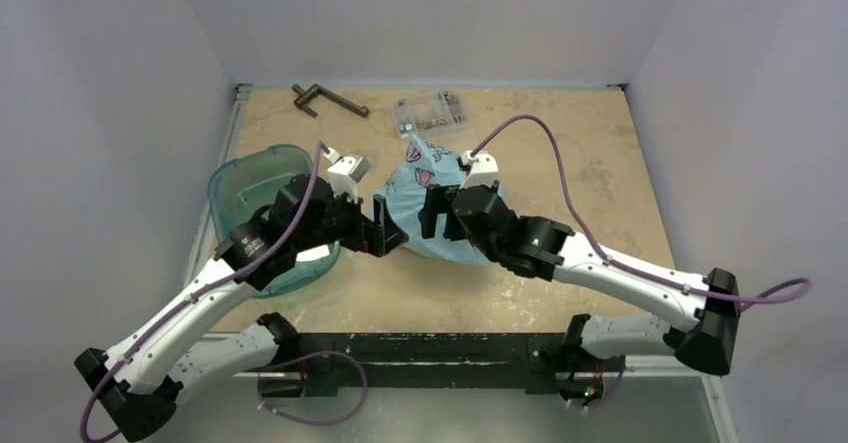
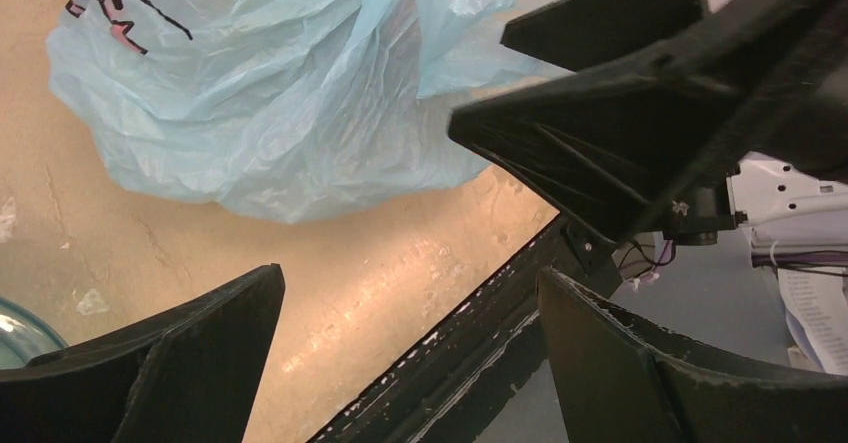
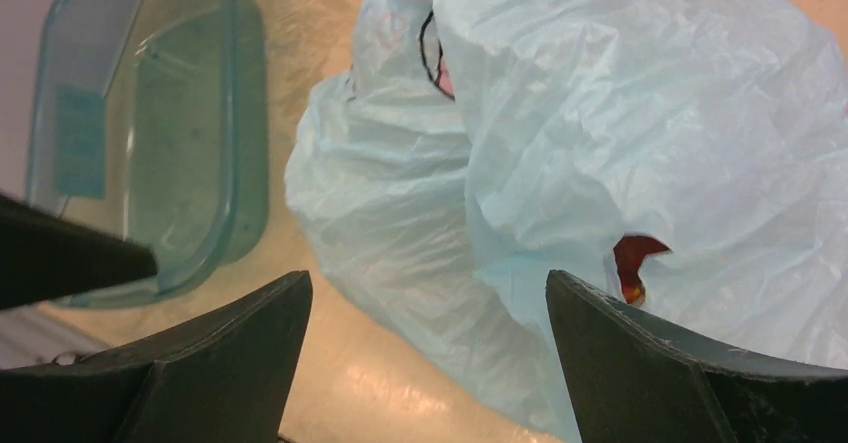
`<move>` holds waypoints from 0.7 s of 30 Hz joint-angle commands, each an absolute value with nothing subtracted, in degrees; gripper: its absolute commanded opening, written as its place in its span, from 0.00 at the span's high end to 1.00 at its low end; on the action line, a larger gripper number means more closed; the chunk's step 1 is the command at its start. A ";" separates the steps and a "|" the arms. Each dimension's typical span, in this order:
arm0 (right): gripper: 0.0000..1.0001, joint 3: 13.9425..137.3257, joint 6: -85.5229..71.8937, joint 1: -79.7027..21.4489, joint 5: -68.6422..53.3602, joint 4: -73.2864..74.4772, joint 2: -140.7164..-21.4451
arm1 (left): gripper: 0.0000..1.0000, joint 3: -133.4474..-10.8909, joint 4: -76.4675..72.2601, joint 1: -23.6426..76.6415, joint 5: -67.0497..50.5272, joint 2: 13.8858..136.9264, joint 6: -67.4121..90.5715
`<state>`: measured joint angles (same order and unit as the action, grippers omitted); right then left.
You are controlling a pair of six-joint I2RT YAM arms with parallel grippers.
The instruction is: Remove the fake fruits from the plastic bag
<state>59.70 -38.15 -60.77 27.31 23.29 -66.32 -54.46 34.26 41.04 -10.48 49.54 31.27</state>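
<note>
The light-blue plastic bag [image 1: 430, 178] lies crumpled mid-table, between my two grippers. My left gripper [image 1: 392, 225] is at its left side, open. In the left wrist view the bag [image 2: 290, 93] sits beyond the left gripper [image 2: 410, 271], with bare table between the fingers. My right gripper [image 1: 436, 213] is at the bag's near right, also open. In the right wrist view the bag [image 3: 620, 103] fills the area ahead of the right gripper [image 3: 426, 274]. A dark red fake fruit [image 3: 632, 258] shows through a gap in the plastic by the right finger. Other fruits are hidden.
A teal translucent tub [image 1: 250, 178] stands left of the bag, partly under my left arm, and its wall [image 3: 150, 143] shows in the right wrist view. A clear parts box [image 1: 432, 113] and a dark metal tool [image 1: 328, 100] lie at the back. The table's dark front edge [image 2: 480, 363] runs along the near side, by my arm bases.
</note>
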 commanded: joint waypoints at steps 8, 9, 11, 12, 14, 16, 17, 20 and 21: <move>0.11 57.34 -28.84 -61.00 47.60 3.12 -75.92 | 0.01 -52.97 31.56 41.31 -10.34 48.89 33.17; 0.11 56.83 -27.04 -61.00 47.28 1.09 -76.47 | 0.02 -52.80 31.55 41.31 -10.37 48.68 33.11; 0.11 58.04 -26.19 -60.99 49.59 2.94 -77.84 | 0.05 -52.60 31.40 41.31 -10.38 48.60 32.91; 0.11 58.84 -25.30 -61.00 51.50 3.71 -78.25 | 0.06 -52.56 31.38 41.31 -10.44 48.65 32.85; 0.11 59.43 -24.11 -61.00 51.81 3.98 -77.92 | 0.07 -52.41 31.38 41.31 -10.61 48.77 32.76; 0.12 59.63 -23.44 -61.00 54.22 5.00 -76.69 | 0.07 -52.32 31.43 41.35 -10.63 48.82 32.74; 0.12 59.85 -23.77 -60.95 54.55 6.09 -76.26 | 0.07 -52.25 31.43 41.31 -10.63 48.83 32.69; 0.13 61.01 -26.49 -61.00 53.64 10.08 -75.04 | 0.07 -52.31 31.52 41.31 -10.55 48.76 32.51; 0.13 61.74 -27.73 -61.00 53.42 12.37 -75.10 | 0.07 -52.30 31.47 41.31 -10.50 48.78 32.42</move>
<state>57.60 -26.00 -60.80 50.30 7.90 -77.34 -52.56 33.50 41.01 -10.02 49.41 32.40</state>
